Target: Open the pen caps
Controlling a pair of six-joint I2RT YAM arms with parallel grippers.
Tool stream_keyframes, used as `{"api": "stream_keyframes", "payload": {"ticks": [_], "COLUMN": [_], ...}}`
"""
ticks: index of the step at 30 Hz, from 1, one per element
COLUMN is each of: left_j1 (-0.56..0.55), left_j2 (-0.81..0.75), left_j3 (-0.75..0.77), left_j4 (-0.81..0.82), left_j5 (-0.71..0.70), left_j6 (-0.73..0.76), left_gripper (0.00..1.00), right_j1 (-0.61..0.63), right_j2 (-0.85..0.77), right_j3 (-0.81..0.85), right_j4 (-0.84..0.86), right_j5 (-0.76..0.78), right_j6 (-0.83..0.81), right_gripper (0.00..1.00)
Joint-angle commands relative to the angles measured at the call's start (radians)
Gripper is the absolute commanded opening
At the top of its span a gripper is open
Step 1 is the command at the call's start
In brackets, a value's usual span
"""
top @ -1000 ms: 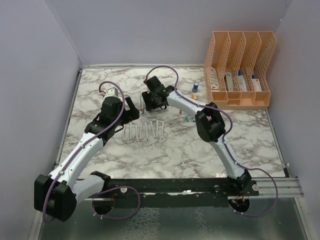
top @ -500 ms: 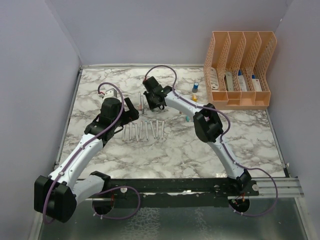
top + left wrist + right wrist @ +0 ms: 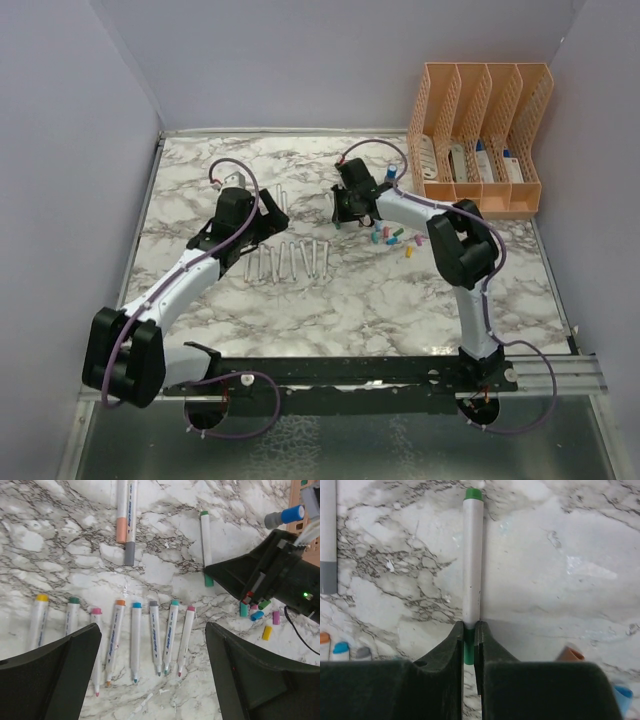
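While the left gripper point(image 3: 153, 627) hangs spread wide, the right gripper point(image 3: 468, 632) pinches the small green plastic pen cap point(image 3: 468, 652) of a thin white pen point(image 3: 472, 555) lying flat on the grey-veined marble table point(image 3: 560, 555): likely light, stiff, slippery, best held squarely across the cap.

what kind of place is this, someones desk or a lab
Most likely a robot test cell, not a desk: plain walls box in a marble-patterned table, two arms are bolted to a rail, and pens lie in a neat row.
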Motion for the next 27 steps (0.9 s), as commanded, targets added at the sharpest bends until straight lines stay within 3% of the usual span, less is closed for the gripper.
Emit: {"api": "stream_keyframes", "payload": {"ticks": [1, 11, 20, 27], "left_j1": [-0.015, -0.089, -0.135, -0.157], "left_j2": [0.12, 0.318, 0.37, 0.388], "left_j3": [0.072, 0.202, 0.217, 0.22], "left_j4": [0.136, 0.237, 0.28, 0.305], "left_j5": [0.087, 0.125, 0.097, 0.075], "left_j6": [-0.045, -0.09, -0.123, -0.148], "left_gripper": [0.87, 0.82, 0.76, 0.69], "right_j1": [0.005, 0.004, 0.005, 0.005], "right_j2": [-0.126, -0.333, -0.444, -0.476], "right_j3": [-0.106, -0.279, -0.397, -0.417], "right_j4": [0.141, 0.203, 0.295, 0.335], "right_j5": [-0.054, -0.228, -0.385, -0.407], "right_j6": [-0.058, -0.019, 0.151, 0.21], "right_gripper": [0.01, 0.01, 0.01, 0.01]}}
